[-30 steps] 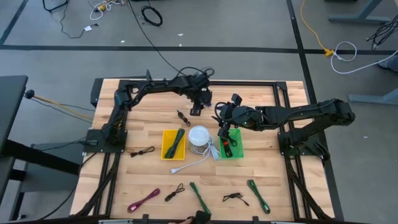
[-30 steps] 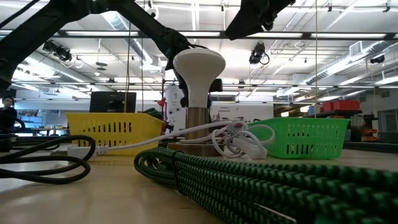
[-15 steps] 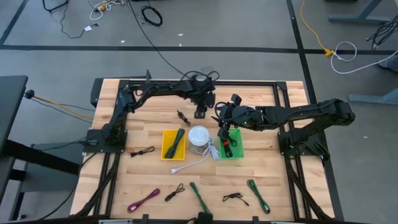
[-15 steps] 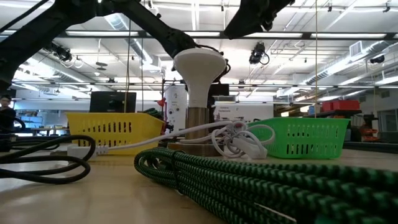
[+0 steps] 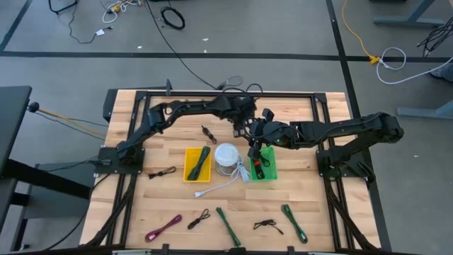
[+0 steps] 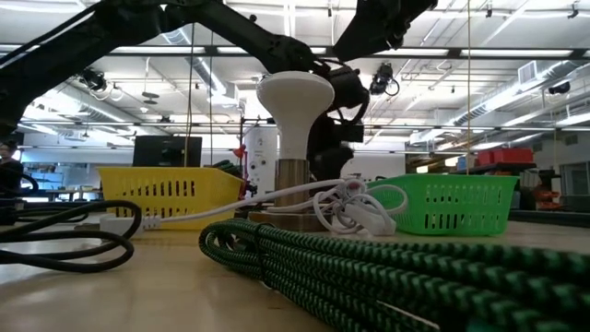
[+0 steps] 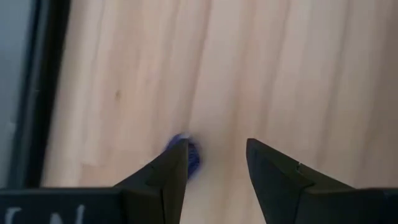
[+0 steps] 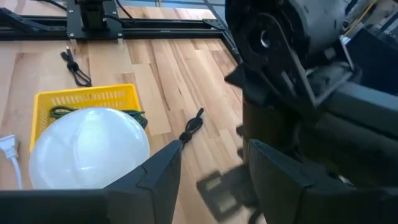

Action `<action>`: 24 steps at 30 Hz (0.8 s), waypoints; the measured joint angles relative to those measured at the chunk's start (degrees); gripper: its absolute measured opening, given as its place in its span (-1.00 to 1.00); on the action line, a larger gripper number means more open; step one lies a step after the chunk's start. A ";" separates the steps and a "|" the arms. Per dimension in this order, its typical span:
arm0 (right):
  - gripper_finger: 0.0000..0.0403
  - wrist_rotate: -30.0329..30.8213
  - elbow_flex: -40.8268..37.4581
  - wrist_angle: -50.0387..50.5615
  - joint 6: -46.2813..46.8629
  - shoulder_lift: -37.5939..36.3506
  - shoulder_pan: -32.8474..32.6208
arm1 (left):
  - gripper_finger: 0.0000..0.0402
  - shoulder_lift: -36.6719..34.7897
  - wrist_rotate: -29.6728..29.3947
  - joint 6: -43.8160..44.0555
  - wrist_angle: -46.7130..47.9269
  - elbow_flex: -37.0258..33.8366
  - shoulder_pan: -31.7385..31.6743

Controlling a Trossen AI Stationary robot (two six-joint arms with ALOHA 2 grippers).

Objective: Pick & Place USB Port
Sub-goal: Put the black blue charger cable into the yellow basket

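Both arms extended toward table centre, grippers empty.
Left gripper (image 5: 243, 128) points downward, fingers (image 7: 171, 171) spread apart. Right gripper (image 5: 253, 142) sits just beside it, fingers (image 8: 163, 174) likewise parted; the two wrists nearly meet.

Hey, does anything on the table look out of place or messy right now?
Mostly tidy. The white cable trails from the lamp loosely across the table, and the left gripper sits very close to the right gripper above the green basket.
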State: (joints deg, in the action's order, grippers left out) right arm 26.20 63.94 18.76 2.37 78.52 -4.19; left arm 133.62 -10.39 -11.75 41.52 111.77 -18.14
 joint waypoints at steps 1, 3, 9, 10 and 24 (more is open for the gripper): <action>-0.06 -0.16 0.00 0.34 -0.04 0.03 0.00 | -0.17 0.03 0.31 1.41 -0.19 0.12 0.14; -0.06 -0.16 0.00 0.53 -0.01 0.08 0.00 | -0.20 0.03 2.35 3.42 -1.95 0.36 0.00; -0.06 -0.27 0.00 1.10 0.29 0.09 -0.16 | -0.38 0.03 0.30 12.24 -1.19 0.46 -2.17; -0.06 -0.27 0.00 1.21 0.41 0.09 -0.18 | -0.40 0.37 0.01 13.90 -0.54 0.47 -2.44; -0.06 -0.68 0.00 2.09 1.70 0.09 -2.71 | -0.36 4.22 -2.11 15.29 -0.60 0.31 -0.05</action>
State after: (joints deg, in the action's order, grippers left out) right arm 25.52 63.94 20.84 4.07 78.61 -6.90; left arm 137.84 -12.50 3.54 40.92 112.07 -18.19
